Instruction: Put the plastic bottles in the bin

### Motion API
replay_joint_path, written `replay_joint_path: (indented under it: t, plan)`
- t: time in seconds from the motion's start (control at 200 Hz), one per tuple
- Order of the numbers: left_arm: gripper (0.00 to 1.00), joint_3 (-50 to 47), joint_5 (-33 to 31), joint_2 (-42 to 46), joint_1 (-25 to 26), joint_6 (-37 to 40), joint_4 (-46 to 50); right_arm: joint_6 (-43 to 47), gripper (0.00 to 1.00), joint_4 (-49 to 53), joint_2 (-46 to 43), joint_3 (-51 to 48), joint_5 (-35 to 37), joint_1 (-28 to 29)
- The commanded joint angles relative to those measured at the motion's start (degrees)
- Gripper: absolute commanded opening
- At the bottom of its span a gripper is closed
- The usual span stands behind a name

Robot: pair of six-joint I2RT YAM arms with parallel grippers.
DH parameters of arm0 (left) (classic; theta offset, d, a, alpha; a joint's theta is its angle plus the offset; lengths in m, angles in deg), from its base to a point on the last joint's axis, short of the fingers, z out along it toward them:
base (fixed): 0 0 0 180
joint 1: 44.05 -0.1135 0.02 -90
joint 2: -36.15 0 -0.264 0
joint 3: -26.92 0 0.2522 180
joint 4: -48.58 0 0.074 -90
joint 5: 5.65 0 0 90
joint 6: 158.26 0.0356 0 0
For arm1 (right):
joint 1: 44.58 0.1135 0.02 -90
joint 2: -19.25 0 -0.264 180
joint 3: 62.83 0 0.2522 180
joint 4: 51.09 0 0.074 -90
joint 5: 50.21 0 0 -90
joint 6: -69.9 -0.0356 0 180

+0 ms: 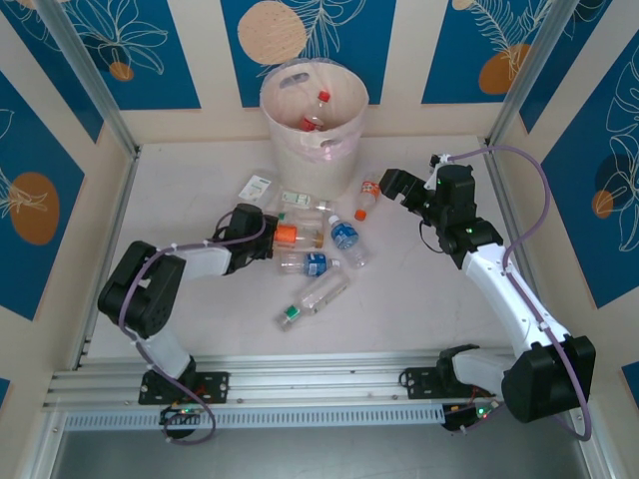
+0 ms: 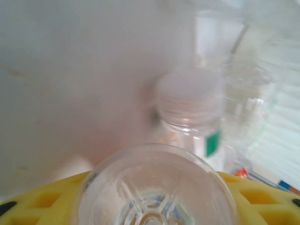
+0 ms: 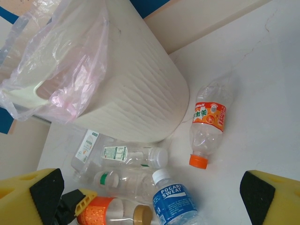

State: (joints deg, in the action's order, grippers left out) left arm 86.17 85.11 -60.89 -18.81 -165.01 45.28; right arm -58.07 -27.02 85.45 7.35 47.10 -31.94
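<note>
Left claw (image 1: pixel 270 238): clamped on the base of the orange-banded bottle (image 1: pixel 298 236).
Right claw (image 1: pixel 394 187): apart; orange-capped bottle (image 3: pixel 208 126) lies just ahead, beside bin (image 3: pixel 140 93).

Pale surface (image 1: pixel 429 299): bin (image 1: pixel 298 165) stands at far edge; plastic bottles (image 1: pixel 345 239) lie clustered mid-surface; green-capped bottle (image 1: pixel 315 297) nearer front; flat white item (image 1: pixel 256 187), possibly squashed bottle, left of bin.

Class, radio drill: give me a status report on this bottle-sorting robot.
Left tool shut on orange-labelled bottle. Right tool open, empty, near bin. Loose bottles crowd the held one.
</note>
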Motion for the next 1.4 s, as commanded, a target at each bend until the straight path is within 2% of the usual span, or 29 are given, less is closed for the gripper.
replay_joint_path:
  t: [0.0,0.13,0.35,0.51,0.82,1.1,1.18,1.285,1.395]
  plan:
    - [0.32,-0.7,-3.3,3.6,-0.5,4.7,-8.6,-0.9,0.98,0.6,-0.3,-0.5,-0.3,-0.3]
    - [0.30,-1.8,-2.9,6.4,-0.7,6.1,-8.8,-0.7,0.99,1.5,-0.7,-0.3,-0.4,-0.3]
    - [0.28,-3.4,-2.1,13.1,-0.8,10.8,-3.4,1.3,0.99,3.2,-3.3,-1.5,1.1,-0.3]
    - [0.25,-3.5,3.5,14.9,-2.5,16.9,-3.7,2.9,0.99,3.4,-6.5,-4.7,4.5,-0.3]
    - [0.22,2.8,12.3,16.2,-3.0,24.9,3.7,6.0,0.99,3.0,-12.4,-9.7,9.3,-0.8]
    - [0.14,13.6,11.7,21.3,-3.0,39.3,15.1,7.1,0.99,0.2,-13.2,-11.6,8.1,-1.4]
    - [0.11,16.3,12.2,21.3,-3.0,41.7,14.7,7.3,0.99,-0.8,-13.1,-11.8,8.0,-1.5]
    - [0.00,20.7,14.1,19.7,-2.9,45.2,13.1,7.6,0.98,-2.6,-13.1,-11.8,8.4,-1.8]
    - [0.00,25.2,15.2,17.5,-2.8,48.1,8.2,7.7,0.99,-3.7,-13.1,-11.1,8.6,-2.1]
